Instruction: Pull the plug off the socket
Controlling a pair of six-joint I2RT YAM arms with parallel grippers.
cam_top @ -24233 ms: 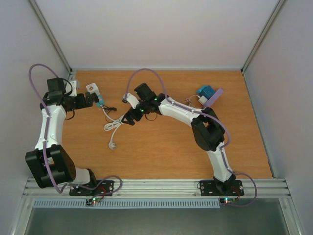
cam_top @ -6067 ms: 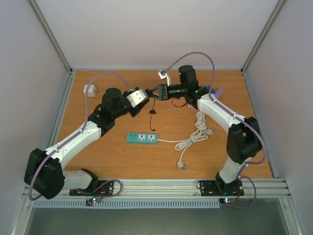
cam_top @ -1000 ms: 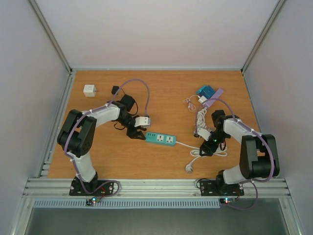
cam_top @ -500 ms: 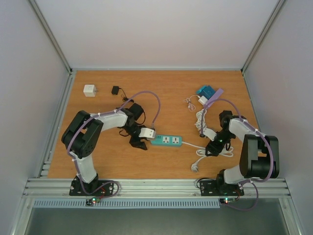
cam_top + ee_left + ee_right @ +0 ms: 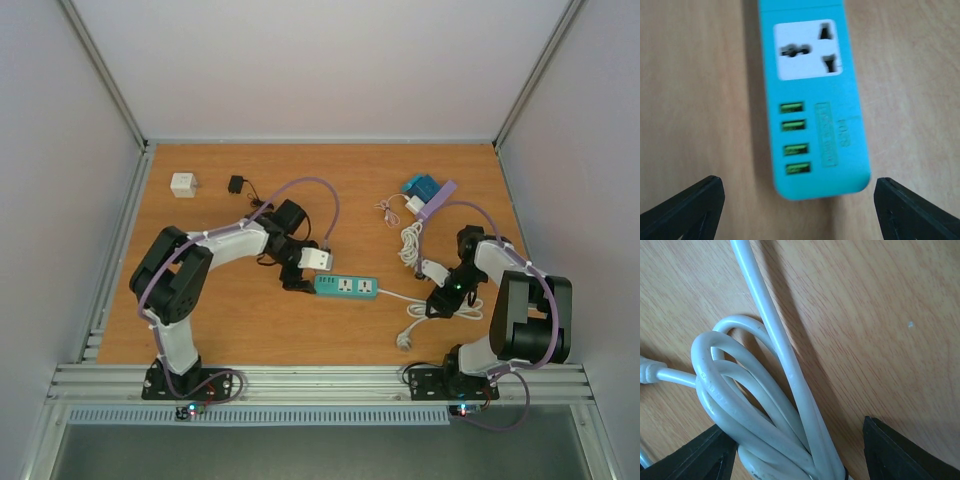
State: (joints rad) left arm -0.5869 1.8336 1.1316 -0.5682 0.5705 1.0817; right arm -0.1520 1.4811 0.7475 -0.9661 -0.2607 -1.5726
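**A:** What sort of place is shown?

**B:** A robotics lab is indicated, more exactly an enclosed test cell. A wooden tabletop [image 5: 330, 170] is shut in on three sides by plain white panels [image 5: 320, 60], which are joined by metal corner struts [image 5: 105, 75].

**A:** By what else is that borne out?

**B:** A left arm [image 5: 170, 280] and a right arm [image 5: 520, 310] are bolted to an aluminium rail [image 5: 320, 378] at the near edge. Purple cabling [image 5: 330, 200] is looped along them, and small lights [image 5: 186, 411] are lit by the base plates [image 5: 225, 383].
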